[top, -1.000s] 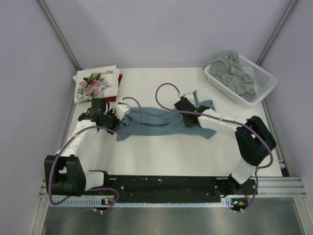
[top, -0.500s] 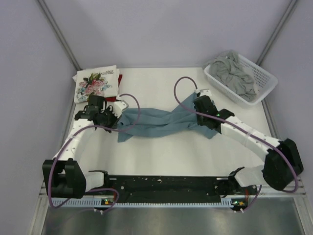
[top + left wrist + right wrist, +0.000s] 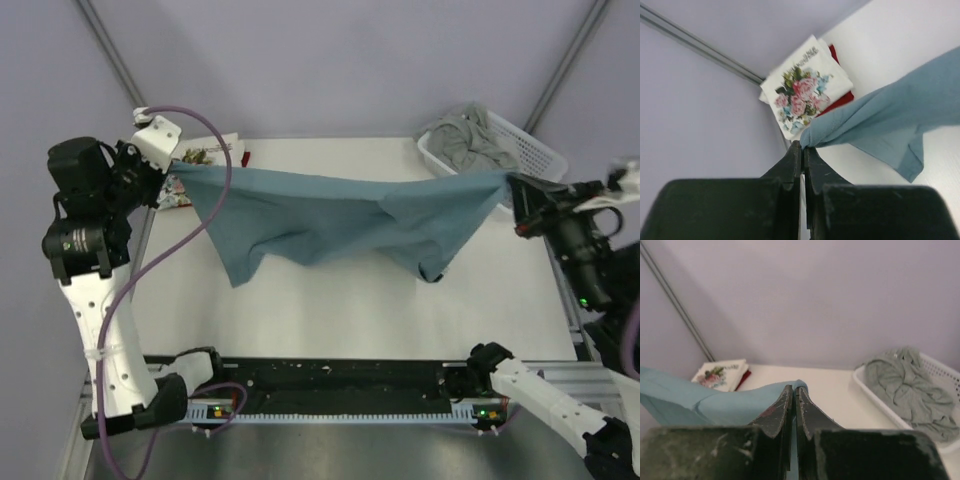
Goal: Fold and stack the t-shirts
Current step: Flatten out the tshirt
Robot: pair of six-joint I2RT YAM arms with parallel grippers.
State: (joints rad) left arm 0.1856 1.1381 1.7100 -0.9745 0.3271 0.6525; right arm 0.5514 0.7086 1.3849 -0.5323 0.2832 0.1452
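Twofold pinch on teal-blue t-shirt (image 3: 340, 215), closed tight at opposite ends by left gripper (image 3: 801, 146) and right gripper (image 3: 792, 388). Stretched above table (image 3: 330, 320), middle sagging.

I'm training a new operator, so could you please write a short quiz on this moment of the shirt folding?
1. True or false: the teal-blue t-shirt is already folded.
2. The grey t-shirt is: A in the white basket; B spread flat; C folded.
3. Fill in: the floral t-shirt lies on the ____ t-shirt.
Key: 1 false, it hangs stretched between the left gripper and the right gripper, both shut on it. 2 A. 3 dark red.
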